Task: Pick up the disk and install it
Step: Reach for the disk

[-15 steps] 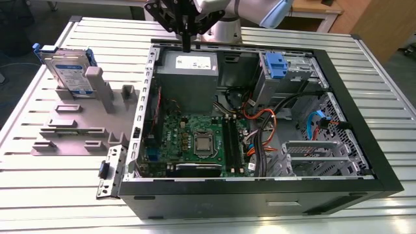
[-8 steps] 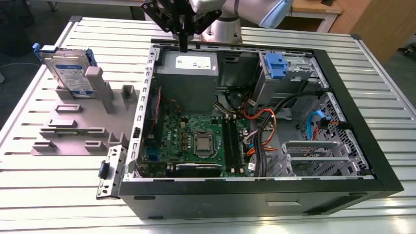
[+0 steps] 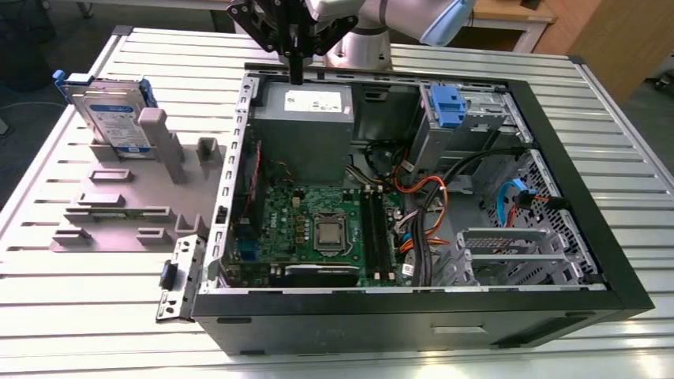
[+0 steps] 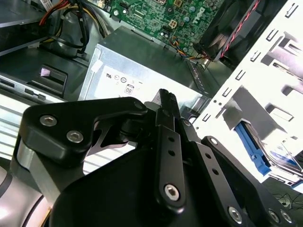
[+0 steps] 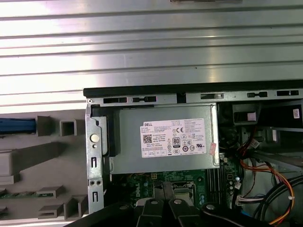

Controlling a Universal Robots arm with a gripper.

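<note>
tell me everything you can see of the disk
The disk is a flat silver rectangle with a white-and-blue label on its broad face and blue plastic rails along its sides. It stands on edge, roughly upright, in a slot of the grey holder on the table, to the exterior view's left of the open computer case. Only the holder touches it. The gripper hangs apart from it, over the case's far edge.
</note>
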